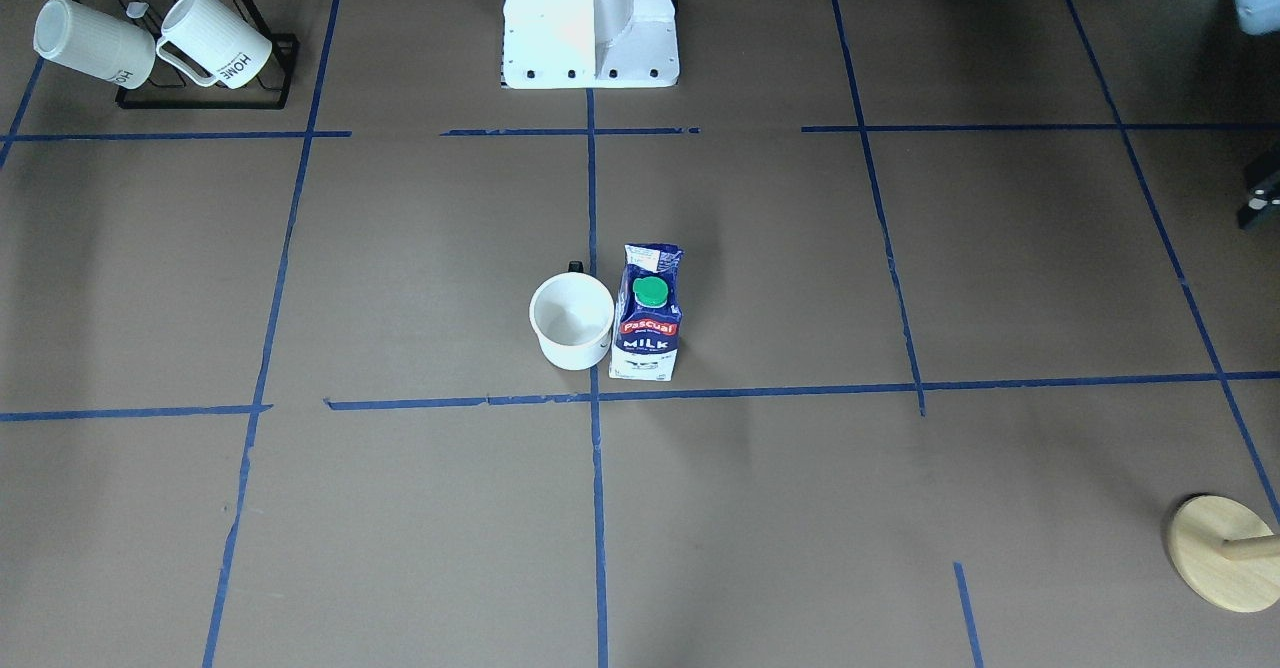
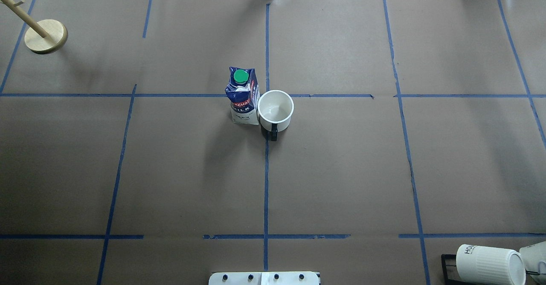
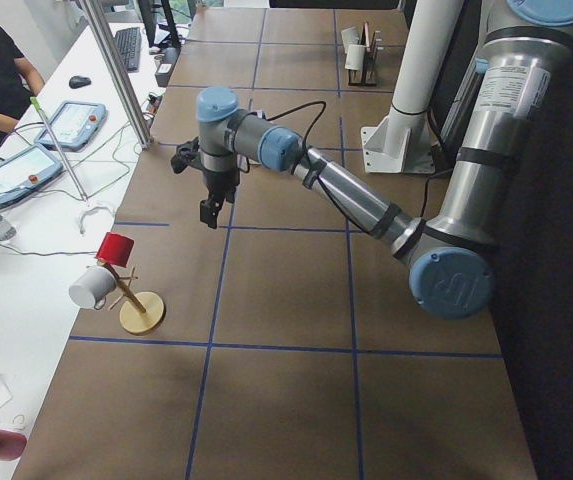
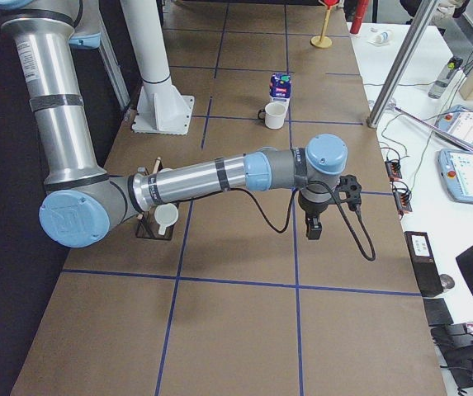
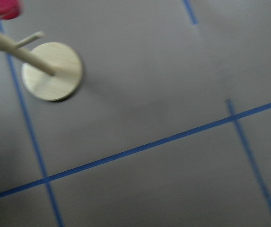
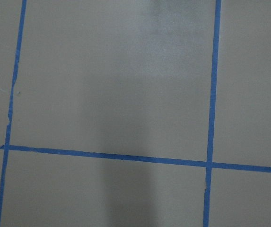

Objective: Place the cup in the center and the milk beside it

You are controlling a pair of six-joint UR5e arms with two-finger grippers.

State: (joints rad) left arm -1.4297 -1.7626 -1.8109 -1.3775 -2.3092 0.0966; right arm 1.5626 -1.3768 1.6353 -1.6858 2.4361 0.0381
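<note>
Basically, cup (image 2: 276, 108) stands upright at the center (image 1: 594, 397), straddling the middle tape line (image 2: 266, 182), handle toward the robot. Milk (image 2: 243, 97) is upright just beside it on the left, sides about touching. Both tools are well apart from the pair: left gripper (image 3: 211, 212) hangs over the table far out left, near the wooden mug stand (image 2: 46, 36); right gripper (image 4: 313, 229) hangs far out right. Nothing seen in either; spread or closed, can't tell from the side views. Mug rack (image 1: 165, 43) sits near-right, stand far-left, with bare tabletop (image 2: 341, 170) between them and the pair.
</note>
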